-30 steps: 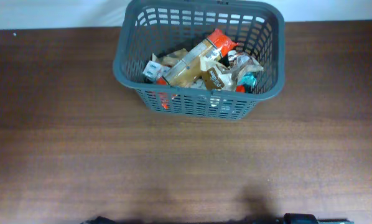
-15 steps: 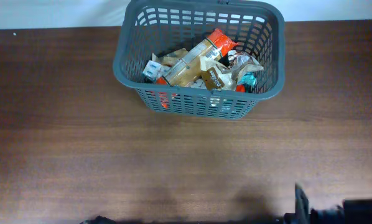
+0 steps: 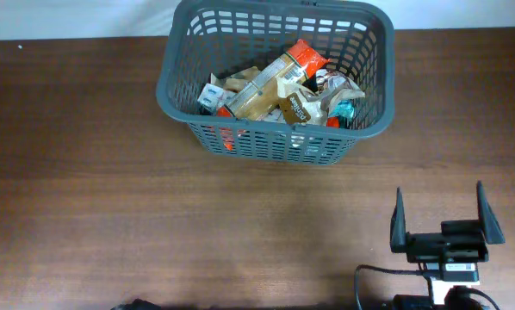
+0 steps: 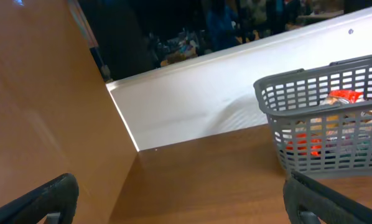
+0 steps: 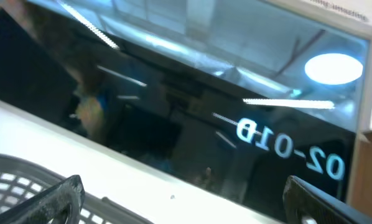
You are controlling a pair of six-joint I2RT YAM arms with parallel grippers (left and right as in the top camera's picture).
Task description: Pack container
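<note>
Basket at far table edge, wide bare wood nearer. Well apart from basket, right gripper with fingers spread; left gripper likewise, gripping nothing.

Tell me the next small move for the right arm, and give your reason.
Probably carry the right gripper forward toward the container. Its jaws stand wide apart and empty, well short of it. No loose packet shows on the table, and the orange-topped packet juts above the pile, so it may need settling.
</note>
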